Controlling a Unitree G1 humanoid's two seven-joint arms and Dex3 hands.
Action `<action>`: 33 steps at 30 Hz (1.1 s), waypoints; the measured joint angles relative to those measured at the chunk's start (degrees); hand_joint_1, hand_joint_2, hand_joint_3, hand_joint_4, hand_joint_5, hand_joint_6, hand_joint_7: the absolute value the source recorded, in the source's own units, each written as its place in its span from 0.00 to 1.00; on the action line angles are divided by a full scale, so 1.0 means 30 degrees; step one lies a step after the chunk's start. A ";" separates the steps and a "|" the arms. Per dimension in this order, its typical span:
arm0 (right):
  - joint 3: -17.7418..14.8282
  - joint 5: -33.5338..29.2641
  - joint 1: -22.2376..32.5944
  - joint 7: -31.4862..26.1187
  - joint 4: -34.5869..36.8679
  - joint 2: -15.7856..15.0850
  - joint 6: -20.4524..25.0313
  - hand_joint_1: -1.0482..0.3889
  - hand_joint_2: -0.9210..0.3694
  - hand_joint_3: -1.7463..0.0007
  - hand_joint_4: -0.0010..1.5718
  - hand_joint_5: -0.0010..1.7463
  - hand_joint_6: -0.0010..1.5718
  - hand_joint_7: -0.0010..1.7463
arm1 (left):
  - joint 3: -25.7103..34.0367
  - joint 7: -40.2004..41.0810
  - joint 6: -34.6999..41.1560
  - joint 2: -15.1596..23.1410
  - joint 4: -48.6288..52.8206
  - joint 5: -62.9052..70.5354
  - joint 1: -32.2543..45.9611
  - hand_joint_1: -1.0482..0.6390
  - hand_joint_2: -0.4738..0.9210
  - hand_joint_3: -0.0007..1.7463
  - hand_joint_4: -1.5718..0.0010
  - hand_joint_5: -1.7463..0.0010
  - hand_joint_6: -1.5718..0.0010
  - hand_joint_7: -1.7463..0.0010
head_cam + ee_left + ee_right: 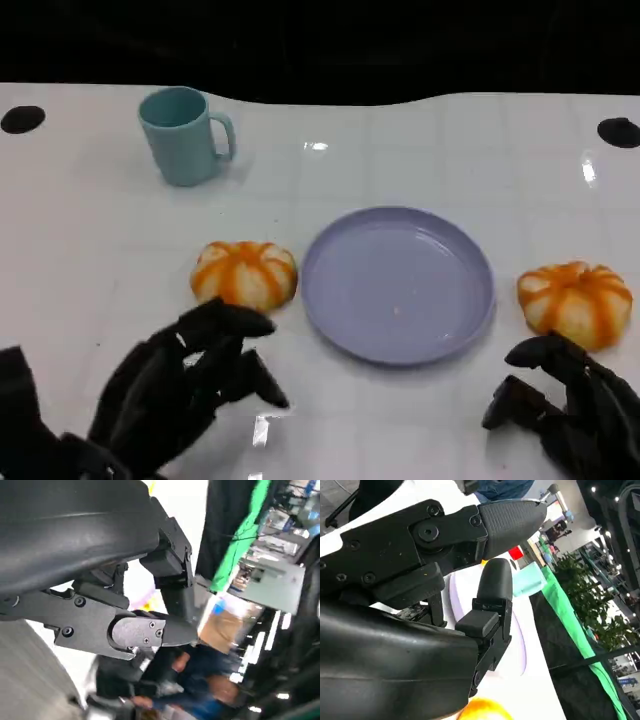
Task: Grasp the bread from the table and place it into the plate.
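The robot's left hand [185,385] is hovering over the white tiled table [80,250] at the near left, its black fingers [228,322] spreading apart and reaching up toward the far side, holding nothing. The foremost fingertip is sitting just short of a round bread roll with orange and cream stripes [245,273], which is lying on the table just beside the left rim of the round lilac plastic plate [398,284]. That fingertip is not touching the roll.

The right hand [565,405] is hanging at the near right, its fingers [545,352] curving slightly but standing apart, with nothing between them. Its upper fingertips are lying close below a second striped orange bread roll [575,301], which is resting on the table a little apart from the plate's right rim.

The plate is lying flat with nothing on it. A light teal mug [183,135] is standing upright well behind the left roll, its handle pointing right.

In the right wrist view the fingers [495,585] are partly hiding the plate [457,592].
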 measured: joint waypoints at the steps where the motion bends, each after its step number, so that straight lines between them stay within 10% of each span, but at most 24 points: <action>1: -0.0003 0.0002 -0.0047 0.0002 0.0045 0.0035 0.0001 0.37 0.00 0.88 0.44 0.84 0.40 0.66 | -0.0126 0.0083 -0.0205 0.0185 -0.0114 0.0453 -0.0189 0.32 1.00 0.08 0.66 0.56 0.65 0.94; 16: -0.0043 -0.0009 -0.0333 0.0218 0.0557 0.0102 -0.0378 0.37 0.00 0.88 0.44 0.84 0.39 0.65 | -0.3078 0.6692 -0.9403 0.4189 0.1067 1.5138 -0.3463 0.31 0.98 0.01 0.91 0.79 0.78 1.00; 33: -0.0041 -0.0032 -0.0339 0.0197 0.0464 0.0161 -0.0298 0.37 0.00 0.89 0.44 0.86 0.40 0.66 | -0.6741 0.9592 -0.6869 0.7009 0.0733 2.4903 -0.6234 0.29 0.95 0.00 1.00 1.00 0.92 1.00</action>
